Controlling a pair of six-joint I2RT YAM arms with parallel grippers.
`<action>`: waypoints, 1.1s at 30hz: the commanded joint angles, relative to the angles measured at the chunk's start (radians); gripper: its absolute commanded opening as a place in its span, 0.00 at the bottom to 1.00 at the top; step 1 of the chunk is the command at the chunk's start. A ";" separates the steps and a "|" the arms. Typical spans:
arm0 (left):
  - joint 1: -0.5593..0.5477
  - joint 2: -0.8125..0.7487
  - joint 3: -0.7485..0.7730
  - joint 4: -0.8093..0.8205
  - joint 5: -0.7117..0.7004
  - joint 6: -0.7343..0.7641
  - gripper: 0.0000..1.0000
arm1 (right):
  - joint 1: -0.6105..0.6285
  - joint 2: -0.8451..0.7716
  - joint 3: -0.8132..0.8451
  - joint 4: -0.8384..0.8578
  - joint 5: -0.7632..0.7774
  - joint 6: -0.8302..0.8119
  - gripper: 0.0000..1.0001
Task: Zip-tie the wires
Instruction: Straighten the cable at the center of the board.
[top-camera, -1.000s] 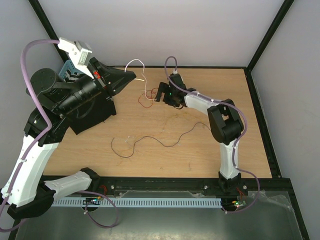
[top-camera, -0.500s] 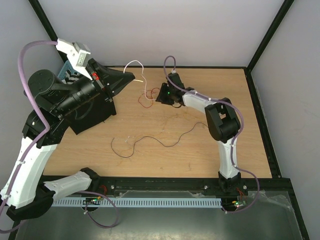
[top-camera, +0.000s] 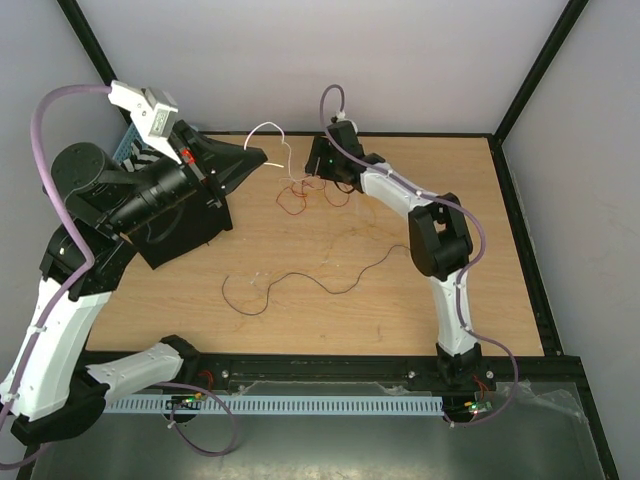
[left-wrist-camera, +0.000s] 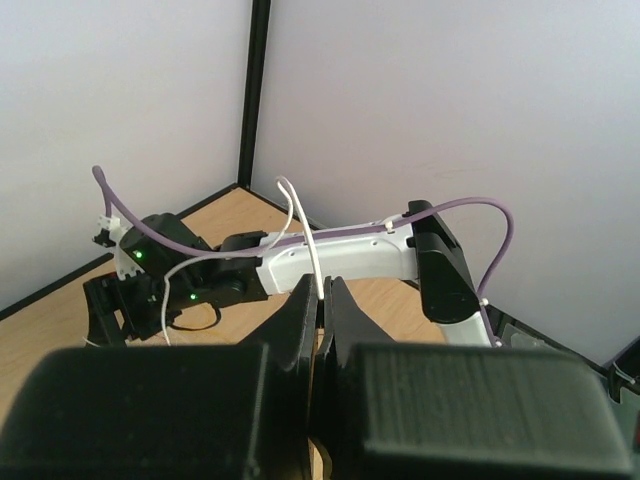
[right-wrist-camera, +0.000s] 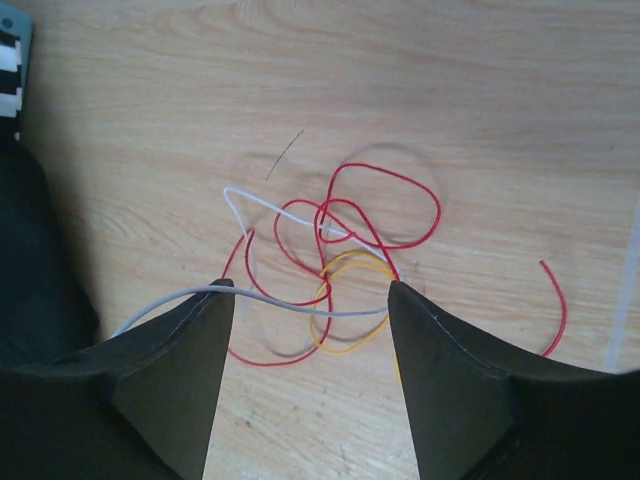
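The wires are thin loose strands. A white wire (left-wrist-camera: 303, 226) rises from my left gripper (left-wrist-camera: 321, 290), which is shut on it and held above the table at the back left (top-camera: 258, 155). The white wire arcs up (top-camera: 266, 126) and drops to a red wire tangle (right-wrist-camera: 345, 225) with a yellow loop (right-wrist-camera: 350, 305) on the wood. My right gripper (right-wrist-camera: 310, 290) hangs open just above that tangle (top-camera: 296, 196), and the white strand spans from one fingertip to the other without being pinched. A long dark brown wire (top-camera: 300, 280) lies alone mid-table.
A black board (top-camera: 190, 228) lies under the left arm, with a blue striped item (top-camera: 135, 145) behind it. Black frame rails (top-camera: 515, 210) border the wooden table. A loose red wire end (right-wrist-camera: 556, 300) lies to the right of the tangle.
The right gripper has moved back and left over the red and yellow tangle, with its jaws narrowing and then widening again. The left gripper has stayed shut on the white wire, almost still.
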 joint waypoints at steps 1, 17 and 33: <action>0.007 -0.019 0.022 0.010 -0.013 0.014 0.00 | 0.003 0.046 0.076 -0.071 0.083 -0.065 0.74; 0.012 -0.087 0.015 -0.033 -0.067 0.042 0.00 | -0.074 -0.054 0.389 -0.070 0.139 -0.271 0.00; 0.018 -0.140 -0.142 -0.056 -0.061 0.024 0.00 | -0.144 -0.462 0.098 -0.206 0.434 -0.555 0.00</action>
